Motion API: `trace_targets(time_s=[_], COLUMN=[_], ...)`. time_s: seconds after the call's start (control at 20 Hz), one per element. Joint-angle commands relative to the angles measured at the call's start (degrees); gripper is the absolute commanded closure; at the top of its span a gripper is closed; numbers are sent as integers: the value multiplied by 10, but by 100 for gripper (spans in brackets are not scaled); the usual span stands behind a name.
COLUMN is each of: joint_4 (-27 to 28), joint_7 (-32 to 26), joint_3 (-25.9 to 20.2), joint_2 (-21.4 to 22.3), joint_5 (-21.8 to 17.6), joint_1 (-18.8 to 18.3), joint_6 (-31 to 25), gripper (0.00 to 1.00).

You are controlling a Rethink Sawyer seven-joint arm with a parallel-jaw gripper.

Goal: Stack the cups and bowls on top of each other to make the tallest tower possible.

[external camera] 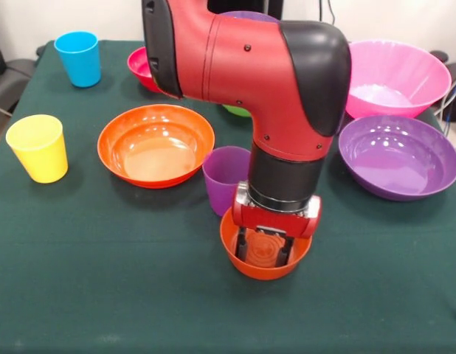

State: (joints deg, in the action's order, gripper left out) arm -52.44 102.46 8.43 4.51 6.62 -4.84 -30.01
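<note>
A small orange bowl [250, 270] sits upright on the green cloth at front centre. My gripper [263, 251] reaches down into it, its two fingers [242, 246] spread apart inside the bowl with nothing held between them. A purple cup [223, 175] stands just behind the bowl on the left. A wide orange bowl [156, 144] lies further left, then a yellow cup [38, 147]. A blue cup [78, 57] stands at the back left. A purple bowl [399, 156] and a big pink bowl [396, 77] are on the right. No stack shows.
The arm hides most of a small red bowl [139, 66], a lime green bowl [235, 111] and another purple bowl [249, 15] at the back. The table's cloth [102, 295] ends at the left edge, beside a dark chair [7, 81].
</note>
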Motion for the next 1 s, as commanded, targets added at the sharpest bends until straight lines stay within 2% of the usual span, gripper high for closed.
trace_targets(time_s=[0.05,1.0], joint_4=[-93,-65], joint_7=[-86,-103], joint_3=[-84,-112], joint_2=[-25,-30], joint_5=[-71,-110], joint_1=[-23,-46], joint_6=[-4,-27], gripper=[0,0])
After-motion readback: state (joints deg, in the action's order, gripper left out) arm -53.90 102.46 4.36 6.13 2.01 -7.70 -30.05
